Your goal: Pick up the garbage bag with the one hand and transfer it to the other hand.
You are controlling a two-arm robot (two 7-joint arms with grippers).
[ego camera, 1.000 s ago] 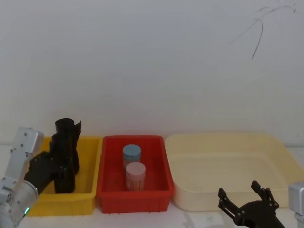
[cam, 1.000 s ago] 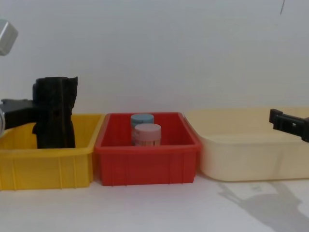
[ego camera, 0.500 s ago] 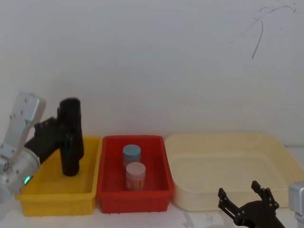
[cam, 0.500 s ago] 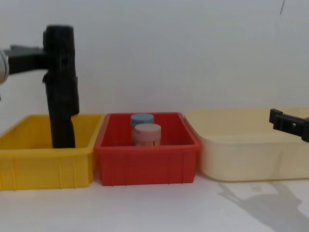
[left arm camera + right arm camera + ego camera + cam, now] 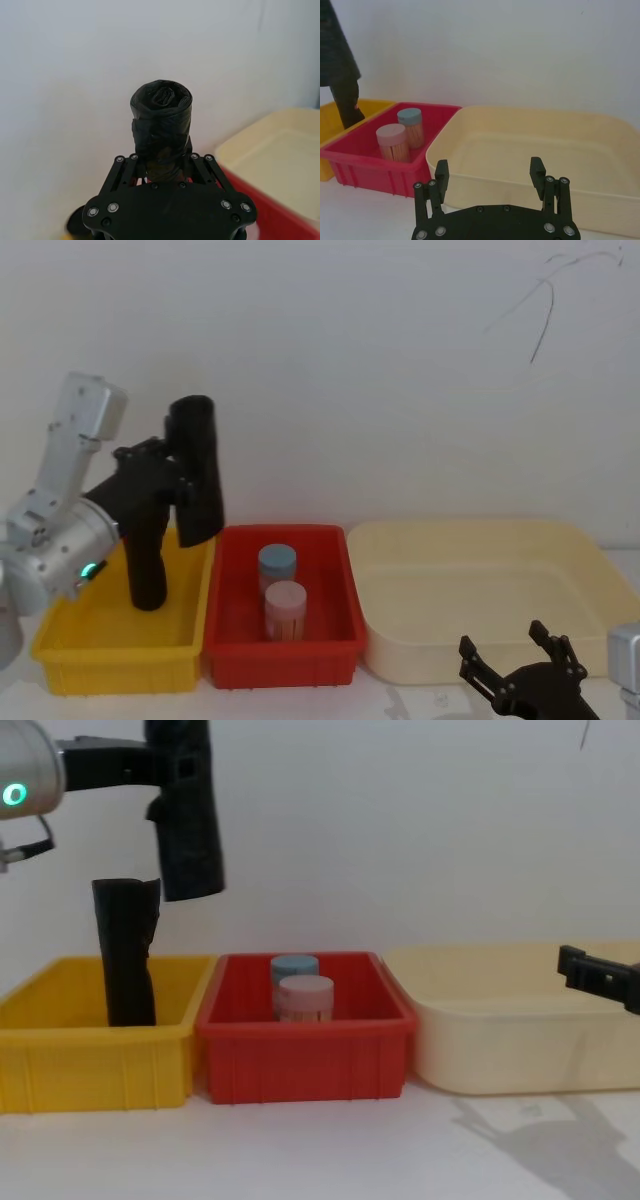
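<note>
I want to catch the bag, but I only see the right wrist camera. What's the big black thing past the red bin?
Observer: The garbage bag roll, held up in the air by the left gripper, higher than the yellow bin.
Operator: Is it gripped well?
Observer: In the left wrist view the fingers are shut on its sides, its top poking out past them.
Operator: Is it near my right gripper?
Observer: No. In the head view your open right gripper sits low, in front of the cream tub, far to the right.
</note>
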